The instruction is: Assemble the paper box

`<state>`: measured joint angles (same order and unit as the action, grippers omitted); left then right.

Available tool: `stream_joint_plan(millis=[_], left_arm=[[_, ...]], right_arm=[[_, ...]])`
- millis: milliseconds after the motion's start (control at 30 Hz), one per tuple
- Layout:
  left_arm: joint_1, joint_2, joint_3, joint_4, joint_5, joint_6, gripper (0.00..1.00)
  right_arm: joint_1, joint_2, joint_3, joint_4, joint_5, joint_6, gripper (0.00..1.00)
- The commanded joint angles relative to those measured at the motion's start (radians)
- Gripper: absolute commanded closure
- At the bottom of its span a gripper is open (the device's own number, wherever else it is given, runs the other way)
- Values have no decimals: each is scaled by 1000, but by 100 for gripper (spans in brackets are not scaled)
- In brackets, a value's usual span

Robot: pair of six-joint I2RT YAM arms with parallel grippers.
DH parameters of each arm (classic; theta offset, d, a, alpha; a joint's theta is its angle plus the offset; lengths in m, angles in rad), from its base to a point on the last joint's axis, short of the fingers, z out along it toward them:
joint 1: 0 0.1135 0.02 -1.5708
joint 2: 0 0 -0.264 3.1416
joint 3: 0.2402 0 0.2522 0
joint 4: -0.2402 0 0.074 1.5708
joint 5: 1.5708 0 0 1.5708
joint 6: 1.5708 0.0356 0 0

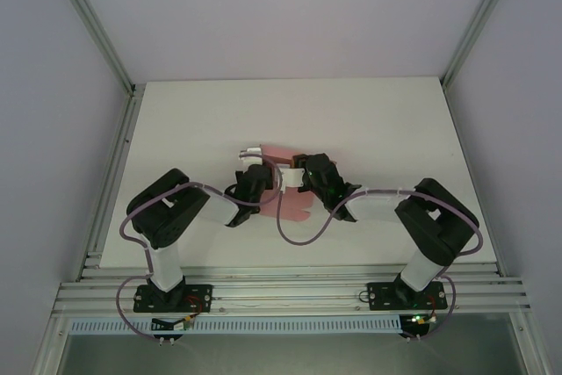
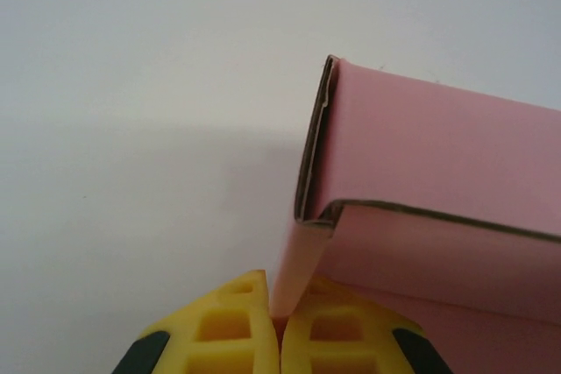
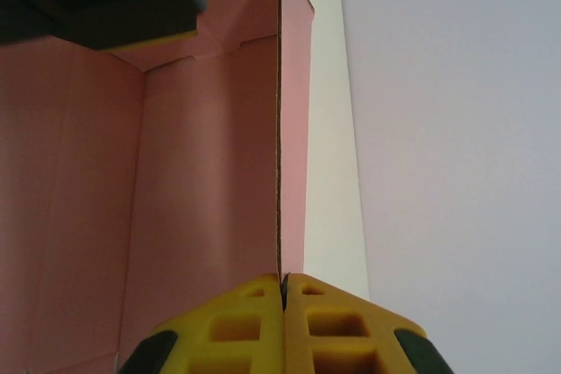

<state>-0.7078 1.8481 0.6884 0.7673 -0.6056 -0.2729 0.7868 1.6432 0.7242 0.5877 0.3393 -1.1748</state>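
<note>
Near middle of table (image 1: pixel 193 129), between the two arms: paper box (image 1: pixel 295 208), pink card, partly folded up, flaps loose. Gripped from both sides. Left tool (image 2: pixel 279 326) pressed together on a thin lower flap, with folded box corner just above the yellow pads (image 2: pixel 230 328). Right tool (image 3: pixel 282 304) pinching an upright card wall edge-on, pads clamped tight on it. From above, both tools close together at box's far end, with one flap reaching toward the arm bases.

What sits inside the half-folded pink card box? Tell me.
The pink card box shows bare pink walls inside, no contents; the far corner is covered by the left gripper.
</note>
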Motion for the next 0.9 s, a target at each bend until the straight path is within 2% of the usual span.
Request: stream_joint_plan(millis=[0, 100, 167, 233, 400, 467, 567, 600, 733, 867], left_arm=[[20, -13, 61, -146, -278, -72, 100], [19, -15, 77, -217, -310, -138, 100], [9, -8, 122, -329, -399, -181, 100], [6, -8, 149, -398, -429, -232, 100], [5, 18, 214, -521, -421, -311, 100], [5, 29, 204, -462, -361, -272, 100], [6, 25, 112, -225, -234, -180, 100], [8, 26, 107, -211, -214, -169, 100], [13, 27, 92, -176, -141, -104, 89], [19, 1, 60, -163, -123, -106, 84]], right_arm=[[24, -13, -12, -146, -71, 61, 100], [26, -8, -7, -150, -65, 56, 100], [27, -13, -6, -159, -68, 63, 100], [27, -16, -2, -169, -74, 79, 100], [30, -9, 7, -182, -74, 100, 100], [30, -7, 13, -195, -80, 110, 100], [30, -6, 24, -202, -85, 124, 100], [29, -6, 26, -200, -86, 128, 100], [30, -10, 37, -213, -102, 138, 100], [31, -9, 37, -226, -96, 141, 100]])
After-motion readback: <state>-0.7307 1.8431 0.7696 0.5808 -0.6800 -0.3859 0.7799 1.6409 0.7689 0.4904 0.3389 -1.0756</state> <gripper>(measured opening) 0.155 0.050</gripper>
